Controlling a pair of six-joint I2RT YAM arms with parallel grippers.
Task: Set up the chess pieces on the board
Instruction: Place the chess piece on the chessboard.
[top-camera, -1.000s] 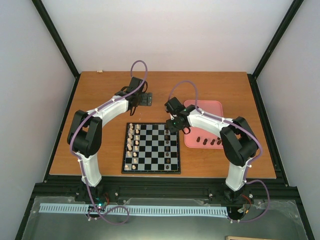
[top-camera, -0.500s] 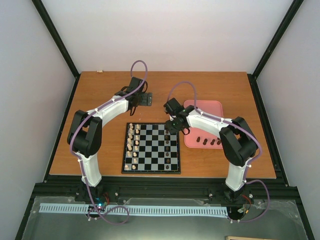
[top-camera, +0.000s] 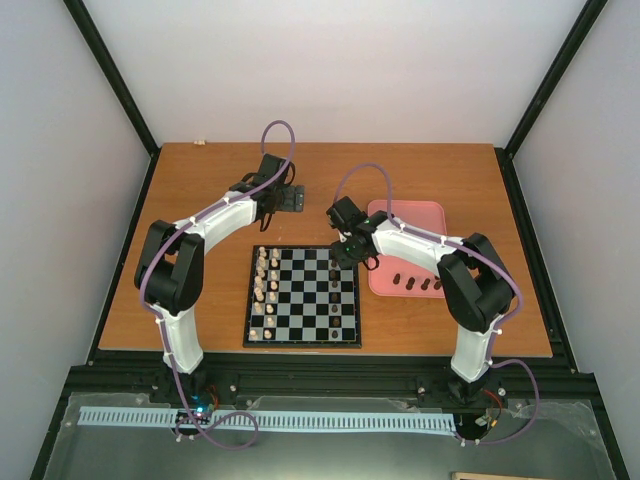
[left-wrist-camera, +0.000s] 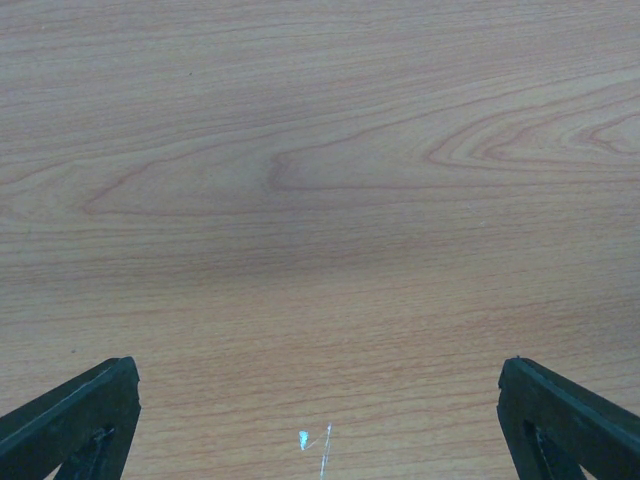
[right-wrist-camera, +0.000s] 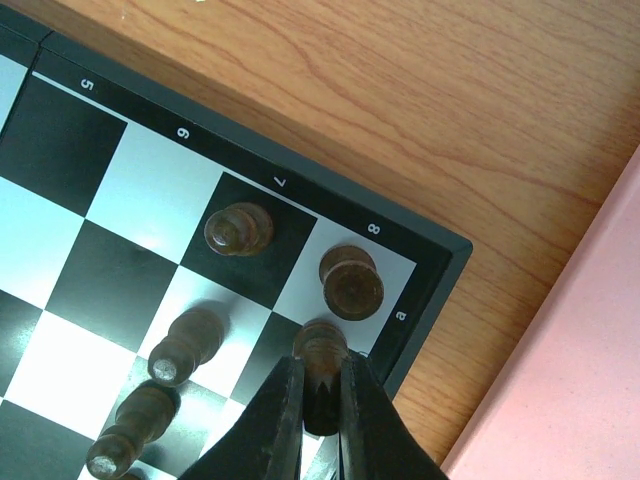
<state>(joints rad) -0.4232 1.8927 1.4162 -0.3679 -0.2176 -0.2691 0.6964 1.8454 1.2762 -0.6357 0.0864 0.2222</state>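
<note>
By my judgement about half done: pale pieces (top-camera: 265, 285) line the board's (top-camera: 303, 310) left side, several dark pieces (right-wrist-camera: 238, 229) stand along its right side, and more lie in the pink tray (top-camera: 425, 212) just right of the board. The right hand (right-wrist-camera: 320, 372) is clamped on a glossy, turned dark piece (right-wrist-camera: 320, 345) at the board's far-right corner. The left hand (left-wrist-camera: 315, 385) gapes empty over the grained wood table (left-wrist-camera: 320, 150) beyond the board.

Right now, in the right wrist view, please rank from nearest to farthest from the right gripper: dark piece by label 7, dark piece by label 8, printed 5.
1. Dark piece by label 8: corner square, just beyond the right gripper.
2. Dark piece by label 7: next square leftward.
3. Printed 5: board frame, upper left.
</note>
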